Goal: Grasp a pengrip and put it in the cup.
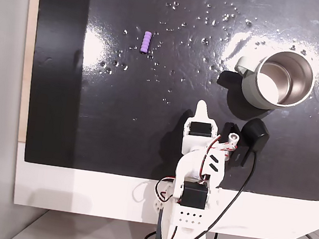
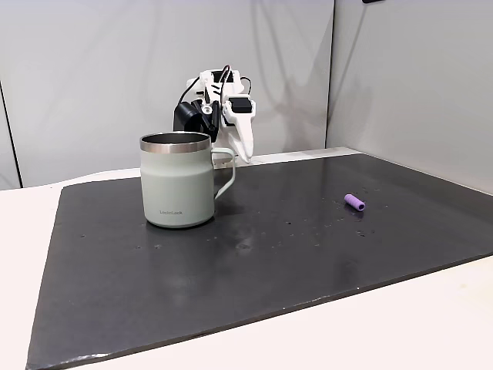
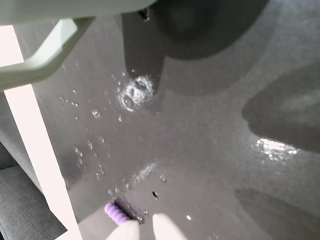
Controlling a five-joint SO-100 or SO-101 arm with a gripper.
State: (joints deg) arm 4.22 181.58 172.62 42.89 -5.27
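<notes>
Resting nearest the lens in a fixed view, the cup (image 2: 176,182) is standing upright on the black mat (image 2: 254,254), its pale grey-green wall facing the camera, its steel rim showing at the top and its small handle pointing right. Farther right on the same mat, well apart from the cup, the pengrip (image 2: 355,202) is lying on its side, touching nothing else. From above, in a fixed view, the pengrip (image 1: 145,41) is sitting in the far left part of the mat (image 1: 147,124), while the cup (image 1: 278,78) is standing at the far right, its handle turned left and its shiny inside open to the camera. Between them but nearer, the gripper (image 1: 202,109) is hanging above the mat, pointing toward the far side, holding nothing; its white fingers are lying close together, with only a narrow gap if any. In the wrist view, the pengrip (image 3: 116,214) is showing at the bottom edge, just beside the pale fingertips (image 3: 167,227), and the cup's handle (image 3: 47,52) is crossing the upper left corner. Small water droplets (image 3: 135,92) are glinting on the mat, which is lying on the white tabletop (image 2: 431,316).
</notes>
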